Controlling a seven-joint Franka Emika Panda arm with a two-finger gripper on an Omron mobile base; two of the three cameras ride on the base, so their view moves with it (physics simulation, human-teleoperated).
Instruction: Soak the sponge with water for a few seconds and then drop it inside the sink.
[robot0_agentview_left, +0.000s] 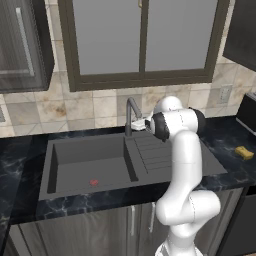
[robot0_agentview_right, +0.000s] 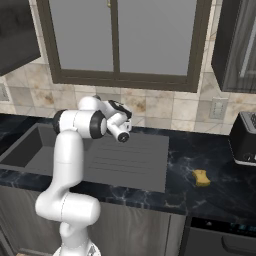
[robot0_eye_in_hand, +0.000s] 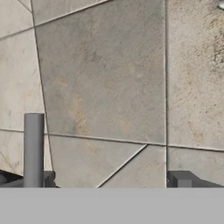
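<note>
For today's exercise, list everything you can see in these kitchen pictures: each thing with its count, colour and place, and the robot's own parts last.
sponge: one, yellow-tan, on the countertop right of the sink, apart from it
sink: one, dark grey, set in the countertop, with a ribbed drainboard on its right side
red drain mark: one, on the basin floor
faucet: one, grey gooseneck, behind the sink
countertop: one, black marbled, around the sink
toaster: one, black, far right of the countertop
window: one, dark-framed, above the faucet
wall tiles: beige, behind the sink
wall outlets: two, pale, on the tiles
arm: one, white with dark joints
claw: one, dark finger tips apart, facing the tiles near the faucet
</note>
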